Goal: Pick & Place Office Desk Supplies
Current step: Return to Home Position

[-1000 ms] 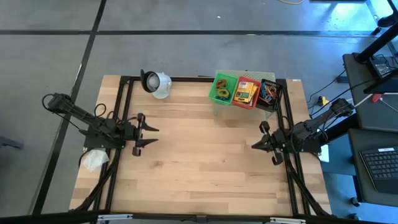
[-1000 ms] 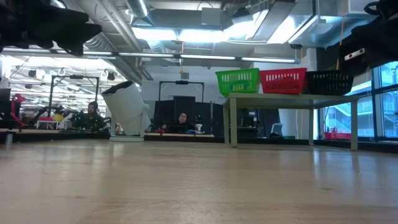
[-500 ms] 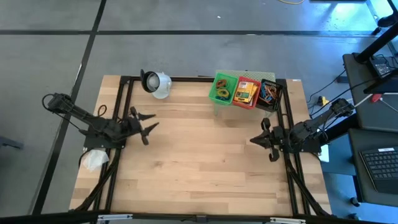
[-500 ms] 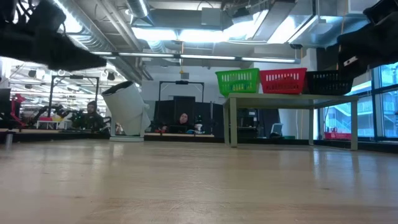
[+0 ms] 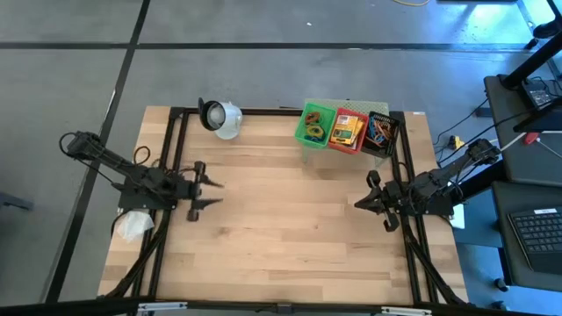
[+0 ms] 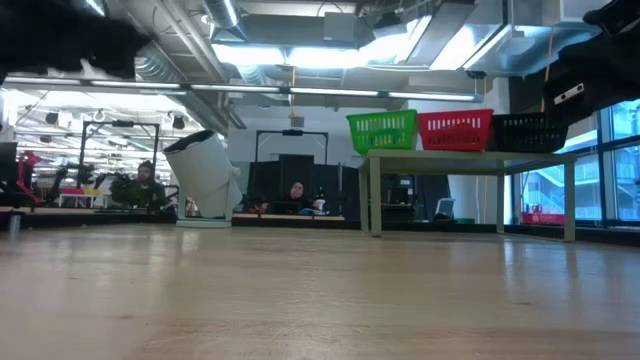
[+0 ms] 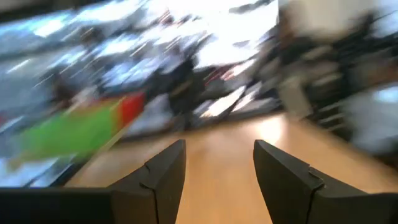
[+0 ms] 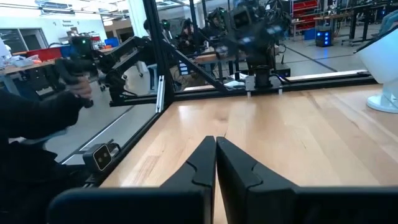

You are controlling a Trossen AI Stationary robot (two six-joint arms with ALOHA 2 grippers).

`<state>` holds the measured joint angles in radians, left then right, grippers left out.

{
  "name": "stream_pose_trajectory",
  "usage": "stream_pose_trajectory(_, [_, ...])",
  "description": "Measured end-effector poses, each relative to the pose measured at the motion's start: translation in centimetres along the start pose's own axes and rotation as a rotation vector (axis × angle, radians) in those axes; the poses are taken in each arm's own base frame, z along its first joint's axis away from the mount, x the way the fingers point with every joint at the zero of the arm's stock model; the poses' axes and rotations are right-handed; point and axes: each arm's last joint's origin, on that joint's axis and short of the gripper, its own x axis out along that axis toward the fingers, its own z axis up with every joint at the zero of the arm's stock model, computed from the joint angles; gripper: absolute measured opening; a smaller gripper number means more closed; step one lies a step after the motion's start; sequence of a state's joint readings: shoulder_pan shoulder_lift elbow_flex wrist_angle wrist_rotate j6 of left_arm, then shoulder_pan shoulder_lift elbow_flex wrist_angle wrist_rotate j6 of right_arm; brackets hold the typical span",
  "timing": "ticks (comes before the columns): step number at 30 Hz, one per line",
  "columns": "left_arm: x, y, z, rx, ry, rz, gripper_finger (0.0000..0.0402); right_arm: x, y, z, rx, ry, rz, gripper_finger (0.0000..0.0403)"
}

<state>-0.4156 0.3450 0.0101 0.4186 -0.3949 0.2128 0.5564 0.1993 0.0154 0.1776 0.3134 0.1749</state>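
Observation:
The supplies lie in three small baskets on the pale green shelf [image 5: 327, 107] at the table's far right. The green basket [image 5: 314, 124] holds rubber-band loops, the red basket [image 5: 349, 130] yellow-and-green crayon boxes, and the black basket [image 5: 380, 133] more coloured loops. In the low view the baskets [image 6: 455, 130] stand in a row on the shelf. My left gripper [image 5: 215, 191] [image 7: 217, 152] hovers open over the table's left part, far from them. My right gripper [image 5: 358, 204] [image 8: 216, 143] is shut, above the table's right part, on the near side of the shelf.
A white round object with a dark opening [image 5: 219, 117] [image 6: 205, 180] stands near the far edge, left of the shelf. A black frame [image 5: 176, 149] runs along the table's left, far and right sides. Bare wood [image 5: 290, 219] lies between the two grippers. People sit in the room beyond [image 6: 293, 192].
My left gripper turned and swung toward the far edge, then came back to about where it was a second ago; its wrist view is blurred by motion. It stays open. The baskets and their contents have not moved.

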Motion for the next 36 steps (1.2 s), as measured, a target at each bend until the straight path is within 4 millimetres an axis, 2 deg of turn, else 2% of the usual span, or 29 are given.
stream_pose_trajectory(4, [-0.2,-0.4,1.6,0.027,-0.211,-0.234,0.0178,0.0,0.0,0.0,0.0,0.0,0.0,0.0016])
stream_pose_trajectory(7, [-0.3,-0.4,2.0,-0.018,-0.257,-0.275,0.0169,0.0,0.0,0.0,0.0,0.0,0.0,0.0016])
stream_pose_trajectory(15, [0.0,0.2,0.4,-0.041,-0.039,0.041,0.0149,0.0,0.0,0.0,0.002,-0.001,-0.001,0.0016])
stream_pose_trajectory(19, [0.0,0.1,-0.1,-0.014,0.02,0.048,0.0148,0.0,0.0,0.0,0.053,-0.003,-0.007,0.0016])
stream_pose_trajectory(27, [0.0,0.1,-0.2,0.006,0.027,0.044,0.0148,0.0,0.0,0.0,0.05,-0.003,-0.008,0.0016])
stream_pose_trajectory(36, [-0.1,0.5,-0.3,-0.114,0.048,0.202,0.0148,0.0,0.0,0.0,0.05,-0.003,-0.011,0.0016])
